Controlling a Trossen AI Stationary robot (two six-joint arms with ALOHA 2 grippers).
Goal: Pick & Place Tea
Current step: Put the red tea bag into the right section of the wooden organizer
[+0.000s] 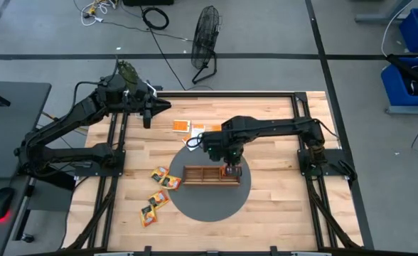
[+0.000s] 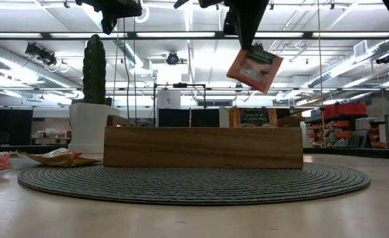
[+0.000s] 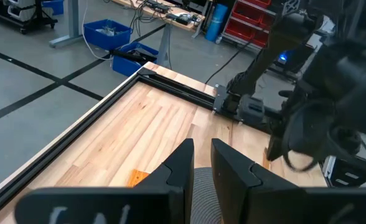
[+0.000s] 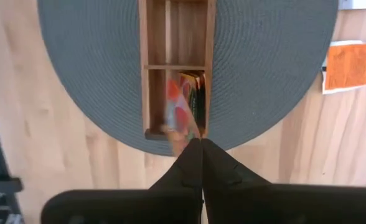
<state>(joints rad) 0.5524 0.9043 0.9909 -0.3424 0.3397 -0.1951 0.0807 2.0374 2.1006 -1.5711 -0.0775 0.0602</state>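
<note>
A red-and-orange tea sachet (image 2: 254, 69) is pinched by its top edge between the fully closed fingers of the right gripper (image 4: 201, 144) and hangs tilted above the end compartment of the wooden tray (image 1: 210, 175), apparently so it can be dropped beside the sachets already standing there. The tray sits on a round grey mat (image 1: 210, 203). More sachets (image 1: 159, 190) lie loose just off the mat, and a few orange ones (image 1: 188, 127) are beyond the tray. The left gripper (image 3: 201, 163), fingers nearly together and empty, waits well away from the tray. The surface is pale wood; a workshop with a floor fan (image 1: 205, 41) lies beyond
</note>
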